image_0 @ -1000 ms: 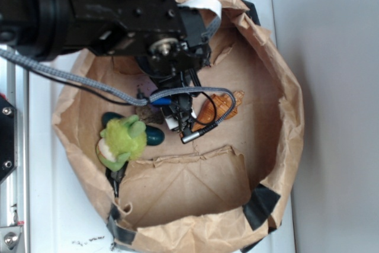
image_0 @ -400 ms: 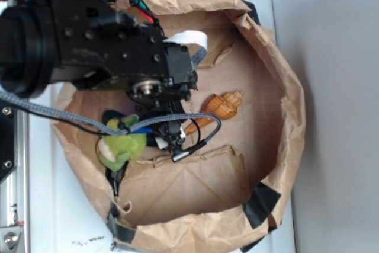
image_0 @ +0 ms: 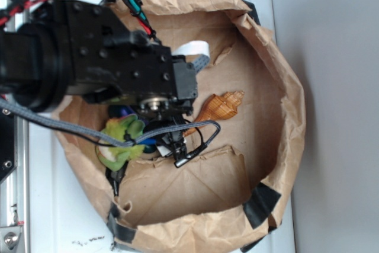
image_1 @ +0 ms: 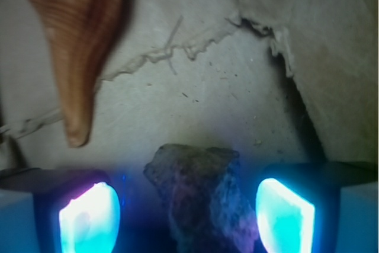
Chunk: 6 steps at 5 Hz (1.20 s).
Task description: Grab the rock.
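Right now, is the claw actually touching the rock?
Apart. The wrist view shows the rock sitting between the claw's two glowing pads, with a dark gap on the left side.

Overhead exterior view down into the paper bag (image_0: pixel 284 117); wrist view close above its floor; shared: the shell (image_0: pixel 222 106).

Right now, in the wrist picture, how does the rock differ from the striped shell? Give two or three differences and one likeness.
The rock is dull grey-brown, while the shell is orange with fine stripes. The rock is a jagged chunk; the shell is smooth-sided and tapers to a point. The rock sits between the claw's glowing fingers, with a gap on the left side; the shell lies beyond them, off to one side. Both rest on the brown paper.
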Each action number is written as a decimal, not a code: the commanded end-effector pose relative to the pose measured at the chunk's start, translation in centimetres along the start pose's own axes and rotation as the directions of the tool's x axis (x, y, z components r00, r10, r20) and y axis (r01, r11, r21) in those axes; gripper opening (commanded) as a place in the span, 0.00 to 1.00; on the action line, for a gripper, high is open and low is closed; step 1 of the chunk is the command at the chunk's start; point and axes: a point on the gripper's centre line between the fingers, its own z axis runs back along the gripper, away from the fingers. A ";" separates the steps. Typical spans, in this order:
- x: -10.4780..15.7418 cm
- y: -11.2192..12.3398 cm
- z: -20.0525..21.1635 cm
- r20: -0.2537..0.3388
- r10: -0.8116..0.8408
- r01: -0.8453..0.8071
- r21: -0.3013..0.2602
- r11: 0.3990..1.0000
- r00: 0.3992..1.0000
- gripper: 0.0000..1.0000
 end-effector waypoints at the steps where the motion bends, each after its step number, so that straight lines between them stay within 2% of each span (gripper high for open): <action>1: 1.0 -0.8 0.2 0.041 -0.006 0.005 0.026 1.000 0.999 1.00; 2: 1.0 -0.9 -0.6 0.031 -0.028 0.026 0.064 0.998 0.999 1.00; 3: 1.4 -0.9 -0.3 0.061 -0.019 0.015 0.061 0.998 0.998 0.00; 5: 1.6 -1.0 -0.2 0.088 -0.058 0.056 0.029 0.998 0.994 0.00; 6: 1.3 -1.3 4.5 0.143 -0.184 0.191 -0.036 0.981 0.973 0.00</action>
